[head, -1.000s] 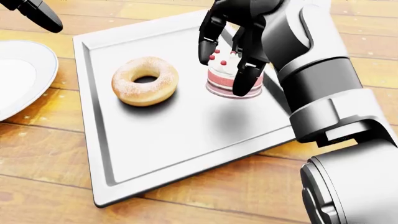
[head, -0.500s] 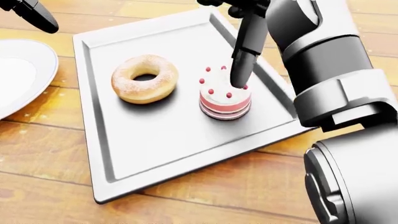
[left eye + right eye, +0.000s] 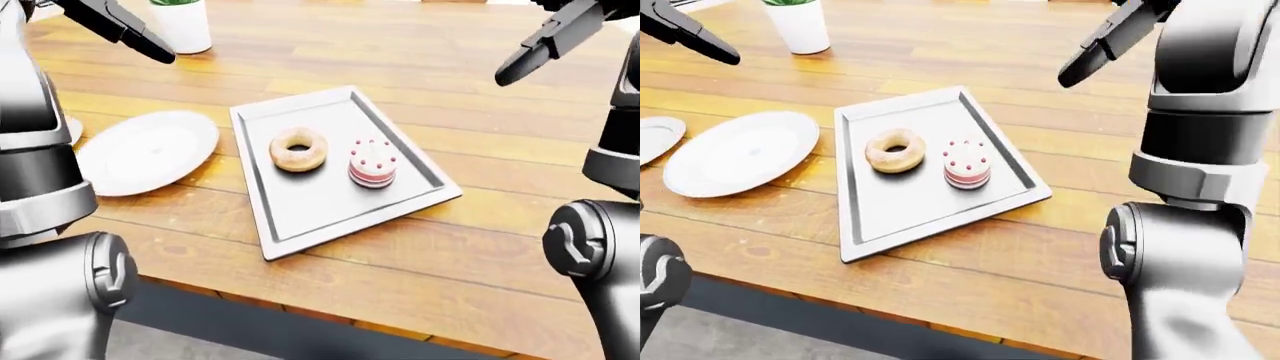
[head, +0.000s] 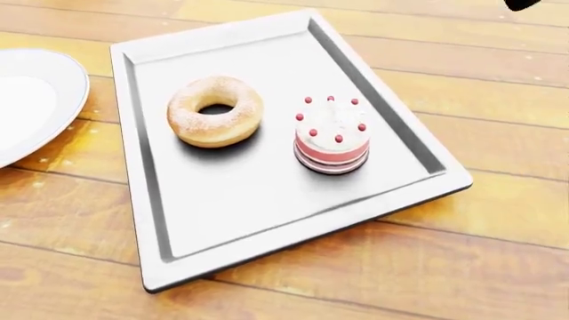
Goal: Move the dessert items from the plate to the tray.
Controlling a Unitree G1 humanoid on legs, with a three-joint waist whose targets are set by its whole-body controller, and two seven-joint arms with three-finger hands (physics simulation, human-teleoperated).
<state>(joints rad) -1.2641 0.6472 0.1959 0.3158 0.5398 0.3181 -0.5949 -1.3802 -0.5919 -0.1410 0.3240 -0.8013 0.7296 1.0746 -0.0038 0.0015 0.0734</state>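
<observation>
A sugared donut [image 4: 215,111] and a small pink-and-white cake [image 4: 331,135] with red dots sit side by side on the silver tray [image 4: 231,213]. The white plate [image 3: 147,151] lies bare to the tray's left. My right hand [image 3: 545,45] is raised high at the upper right, fingers stretched open, well clear of the cake. My left hand [image 3: 125,31] hovers open at the upper left, above the plate, holding nothing.
A white pot [image 3: 182,21] with a green plant stands at the top left of the wooden table [image 3: 480,247]. A second small plate [image 3: 652,136] shows at the left edge in the right-eye view. The table's near edge runs along the bottom.
My right hand let go of the cake on the tray and rose up and away to the upper right, out of the head view. The cake stands alone beside the donut.
</observation>
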